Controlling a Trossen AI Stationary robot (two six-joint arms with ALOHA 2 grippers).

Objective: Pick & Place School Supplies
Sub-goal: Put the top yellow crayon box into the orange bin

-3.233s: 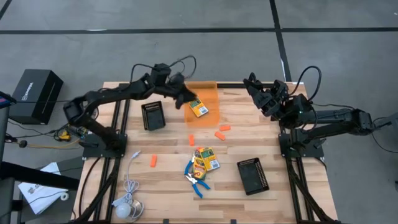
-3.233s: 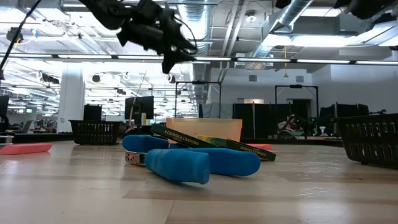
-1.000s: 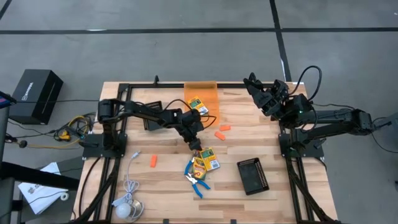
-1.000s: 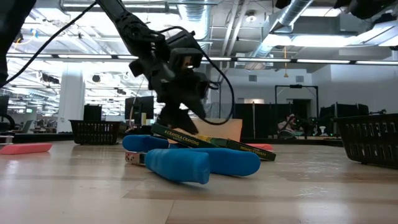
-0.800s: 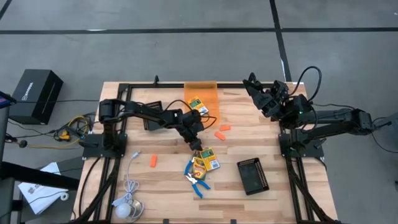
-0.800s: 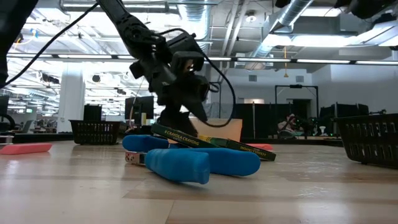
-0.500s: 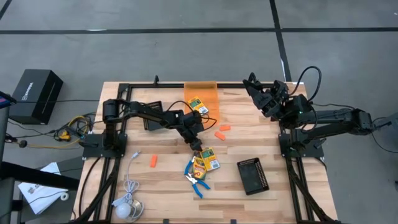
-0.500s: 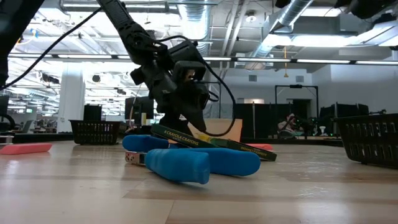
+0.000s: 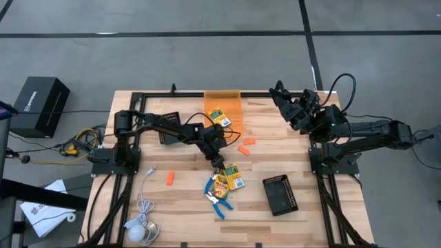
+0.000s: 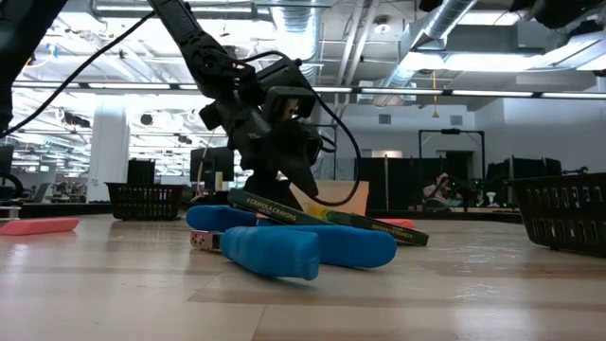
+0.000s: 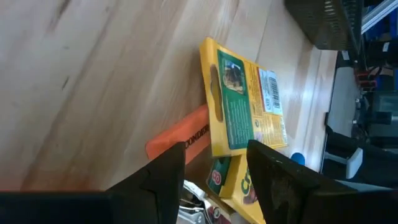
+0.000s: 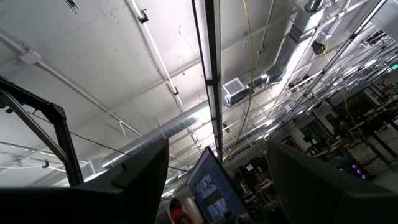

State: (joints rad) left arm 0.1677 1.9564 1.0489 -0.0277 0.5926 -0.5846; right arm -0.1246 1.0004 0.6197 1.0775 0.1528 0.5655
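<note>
Left tool (image 9: 222, 164) open over crayon box (image 11: 239, 106), wooden table (image 9: 186, 200).

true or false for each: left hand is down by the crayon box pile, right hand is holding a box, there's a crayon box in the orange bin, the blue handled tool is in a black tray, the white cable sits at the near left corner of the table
1. The left hand is down at the crayon box pile. True; its open fingers straddle the edge of a box.
2. The right hand holds a box. False; it is raised at the table's far right, open and empty.
3. A crayon box lies in the orange bin. True.
4. The blue-handled tool is in a black tray. False; it lies on the bare wood beside the pile, and the black tray to its right holds none of the supplies.
5. The white cable sits at the near left corner. True.
</note>
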